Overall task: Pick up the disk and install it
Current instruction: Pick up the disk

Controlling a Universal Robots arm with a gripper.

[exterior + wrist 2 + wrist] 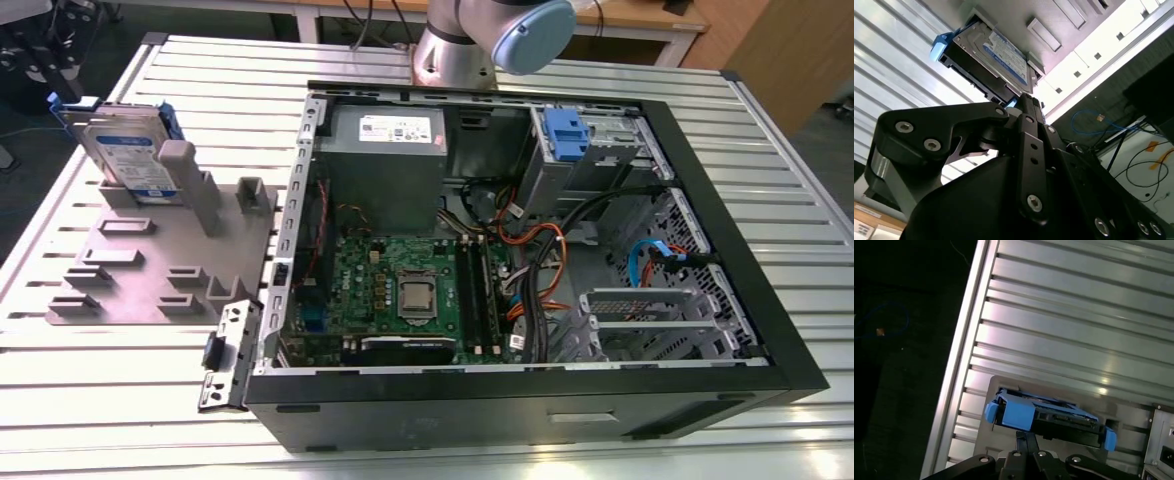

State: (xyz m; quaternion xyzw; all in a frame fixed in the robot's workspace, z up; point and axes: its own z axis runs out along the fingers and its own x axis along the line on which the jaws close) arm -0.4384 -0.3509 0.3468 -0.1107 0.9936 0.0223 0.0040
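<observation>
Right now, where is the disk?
In the exterior view the disk stands on edge in the grey holder at that view's left, beside the open computer case.

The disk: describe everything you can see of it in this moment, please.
The disk is a flat silver-grey metal drive with a white, blue-banded label, framed by a blue plastic carrier. It stands on edge, held in the grey fixture on the slatted table, at the exterior view's left of the open computer case. In the second wrist view the gripper is close by; contact cannot be told.
</observation>
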